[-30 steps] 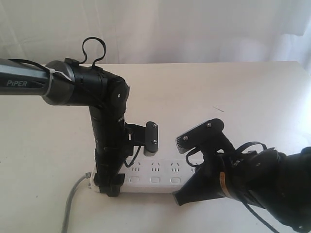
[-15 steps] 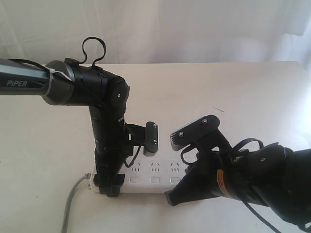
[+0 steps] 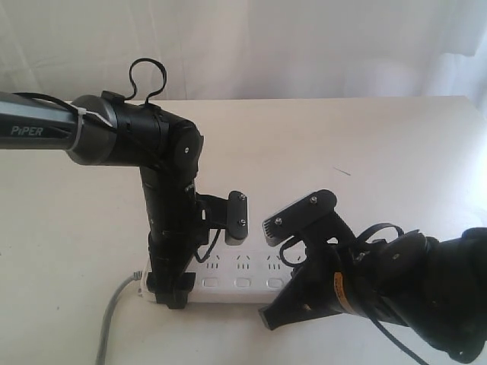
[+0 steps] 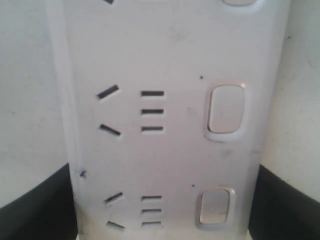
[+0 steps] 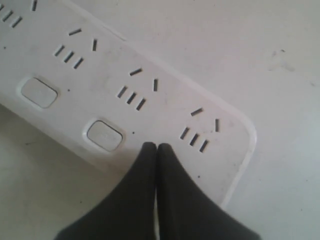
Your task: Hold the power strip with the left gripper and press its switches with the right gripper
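Lying flat, white power strip (image 3: 245, 275) clamped by left gripper (image 3: 170, 293); right gripper (image 5: 156, 151) jaws pressed together.

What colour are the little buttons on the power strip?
White, like the power strip itself. The switches show best in the left wrist view.

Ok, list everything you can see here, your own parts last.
long white plastic power strip: one, white, lying on the table under both arms
small rounded push switches: three visible in the exterior view, white, in a row along the strip's near side; any others are hidden
thin cord: one, grey, leaving the strip's left end
flat table: one, cream, fills the scene
hanging curtain: one, white, behind the table
left gripper: one, black, clamped across the strip's cord end
right gripper: one, black, shut, tips at the strip's near edge towards its other end
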Tool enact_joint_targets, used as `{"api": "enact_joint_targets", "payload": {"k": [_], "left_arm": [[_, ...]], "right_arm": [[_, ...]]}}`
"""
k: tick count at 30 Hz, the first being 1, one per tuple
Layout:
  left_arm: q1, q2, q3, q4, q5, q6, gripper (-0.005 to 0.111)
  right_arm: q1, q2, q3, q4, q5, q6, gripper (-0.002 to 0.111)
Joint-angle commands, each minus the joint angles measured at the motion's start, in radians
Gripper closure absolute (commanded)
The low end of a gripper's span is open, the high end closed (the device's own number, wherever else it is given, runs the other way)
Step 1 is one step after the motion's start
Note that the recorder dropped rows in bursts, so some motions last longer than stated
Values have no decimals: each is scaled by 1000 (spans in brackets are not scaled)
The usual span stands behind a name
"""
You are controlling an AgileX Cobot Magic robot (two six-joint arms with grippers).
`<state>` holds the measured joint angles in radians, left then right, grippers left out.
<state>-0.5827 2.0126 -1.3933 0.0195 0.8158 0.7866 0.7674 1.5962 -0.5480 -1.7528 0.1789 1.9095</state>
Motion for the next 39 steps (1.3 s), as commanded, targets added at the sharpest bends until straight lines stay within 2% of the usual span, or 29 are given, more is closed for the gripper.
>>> {"api": "enact_joint_targets", "payload": {"k": [1,12,16,19,26,31,35,37,39], "left_arm": [[4,2,7,-20,44,-3,107],[4,2,7,-20,46,-3,107],[4,2,7,-20,50,-5,107],[4,2,7,-20,46,-3,107],[4,2,7,-20,46,-3,107],[2,2,7,-20,50,-3,107],[2,2,7,-20,52,-3,107],[2,2,7,-20,73,-3,101],[2,2,7,-20,95,-3,87]], "right_arm": [[-1,21,25,8,16,4,108],[-1,21,54,8,18,31,108],[-1,-27,54,8,157,11,108],[-1,-188,54,8,235,-6,108],[-1,-486,54,8,242,-93,108],[-1,-662,58,8,173,-244,108],[-1,-752,64,8,109,-275,108],[-1,-783,64,8,104,-275,108],[-1,-799,64,8,104,-275,108]]}}
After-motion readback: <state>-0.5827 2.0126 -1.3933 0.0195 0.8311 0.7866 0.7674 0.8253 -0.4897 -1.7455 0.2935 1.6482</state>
